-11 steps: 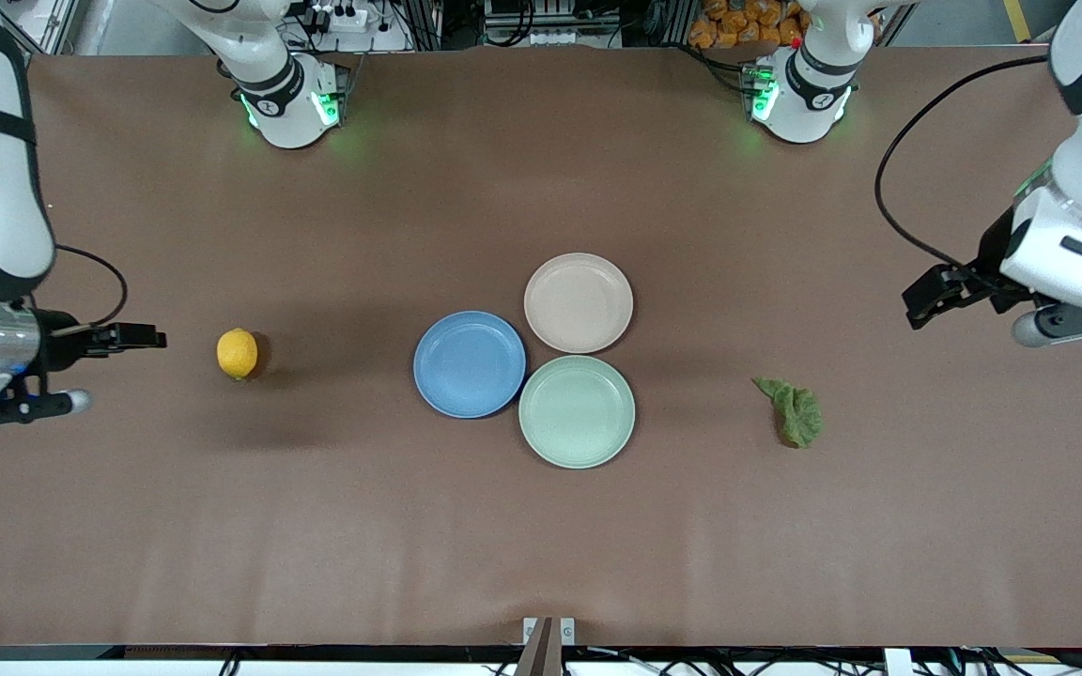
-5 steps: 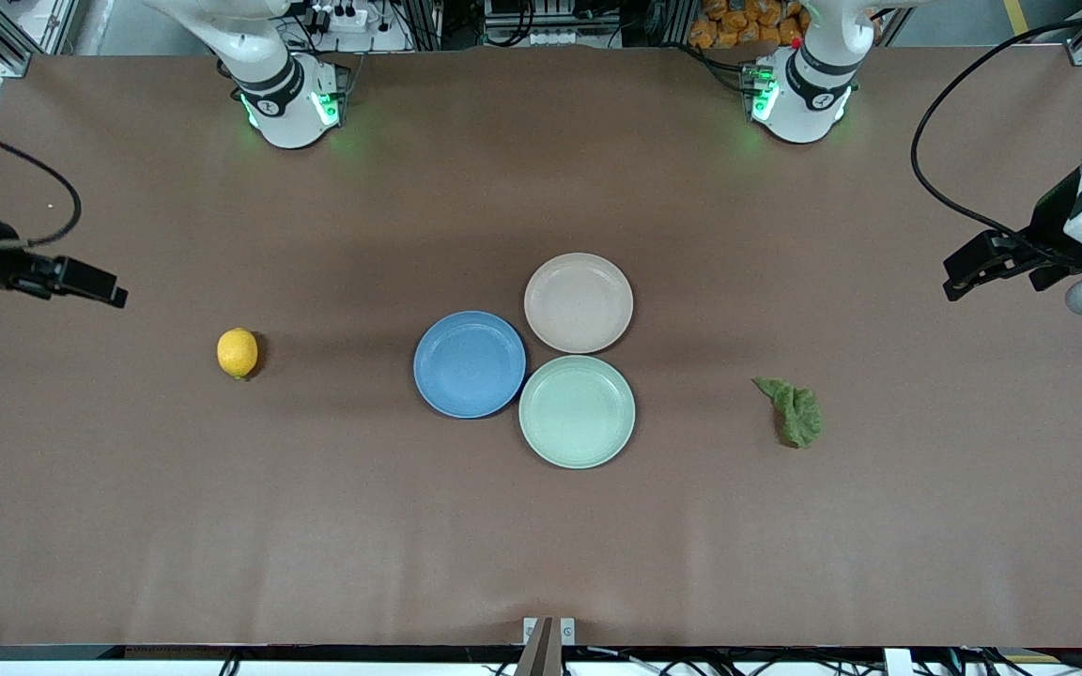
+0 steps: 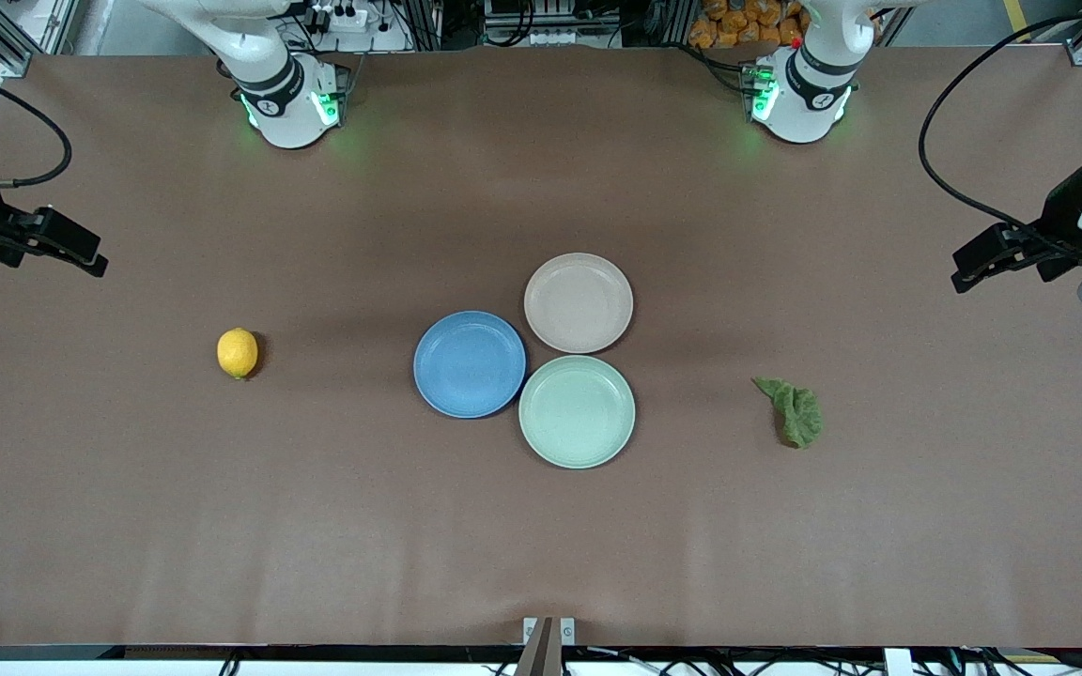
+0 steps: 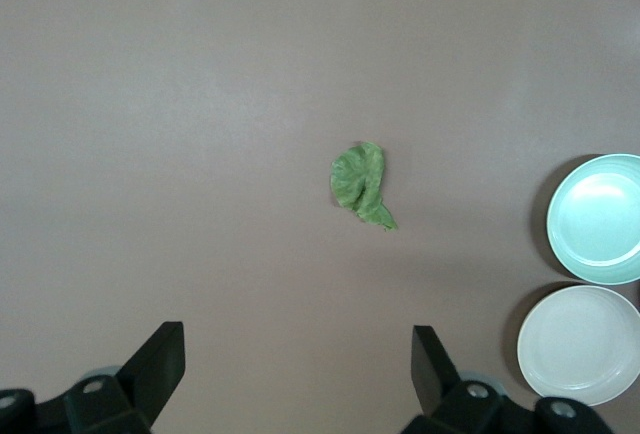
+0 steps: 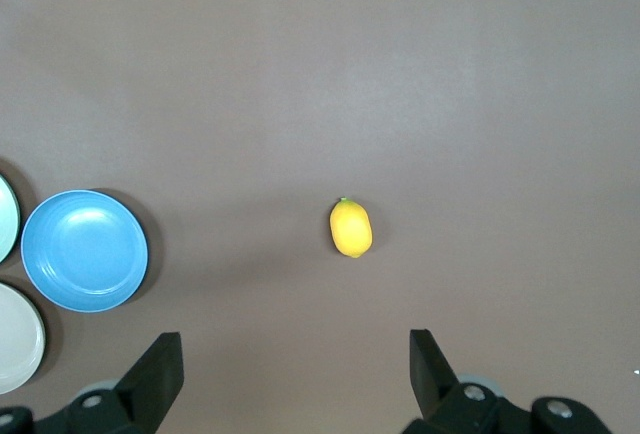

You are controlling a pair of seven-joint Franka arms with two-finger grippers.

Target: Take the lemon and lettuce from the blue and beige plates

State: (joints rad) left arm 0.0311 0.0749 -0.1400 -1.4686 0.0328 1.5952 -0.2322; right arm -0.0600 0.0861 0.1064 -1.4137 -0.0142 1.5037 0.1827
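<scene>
The lemon (image 3: 237, 353) lies on the bare table toward the right arm's end, on no plate; it also shows in the right wrist view (image 5: 351, 228). The lettuce (image 3: 793, 410) lies flat on the table toward the left arm's end, also seen in the left wrist view (image 4: 360, 184). The blue plate (image 3: 469, 364) and the beige plate (image 3: 579, 302) sit empty mid-table, close together. My right gripper (image 3: 90, 258) is open and empty, high over the table's end near the lemon. My left gripper (image 3: 968, 272) is open and empty, high over the table's other end.
A mint-green plate (image 3: 577, 411) sits empty against the blue and beige plates, nearer the front camera. The arm bases (image 3: 292, 103) (image 3: 799, 94) stand along the table's edge farthest from the front camera. The brown table cover (image 3: 541, 545) is bare elsewhere.
Both grippers have drawn away from the lemon and the lettuce, out toward the table's ends and toward the bases' edge. The lemon, lettuce and plates have not moved.
</scene>
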